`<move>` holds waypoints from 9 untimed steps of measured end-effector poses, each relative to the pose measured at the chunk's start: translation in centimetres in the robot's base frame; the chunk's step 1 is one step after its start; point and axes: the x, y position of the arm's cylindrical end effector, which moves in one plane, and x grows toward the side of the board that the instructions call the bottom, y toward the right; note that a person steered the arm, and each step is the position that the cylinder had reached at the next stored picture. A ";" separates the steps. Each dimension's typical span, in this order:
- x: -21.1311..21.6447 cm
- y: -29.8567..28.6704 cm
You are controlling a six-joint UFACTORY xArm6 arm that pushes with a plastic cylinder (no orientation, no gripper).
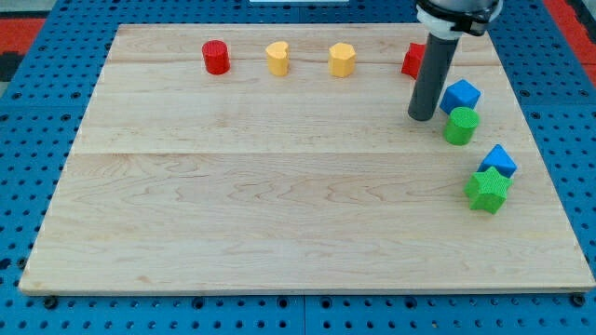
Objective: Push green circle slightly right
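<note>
Nearest the view's bottom, on the pale wooden board (279, 214), a green star-shaped block (487, 190) touches a blue block (499, 161) just above it. Higher up sits the green circle block (460, 126), touching a blue cube (461, 95) — the tip (423, 116) stands just left of it. The rod carries no jaws. Along the top: red cylinder (216, 58), yellow heart (277, 58), yellow hexagon (342, 60), and a red block (413, 60) partly hidden.

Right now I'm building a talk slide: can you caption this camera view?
My tip rests just left of the green circle on the wooden board, a blue cube behind it.
</note>
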 end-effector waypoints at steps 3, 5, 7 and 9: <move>5.5 -1.6; 9.2 -7.2; 6.5 -9.5; 6.0 -9.6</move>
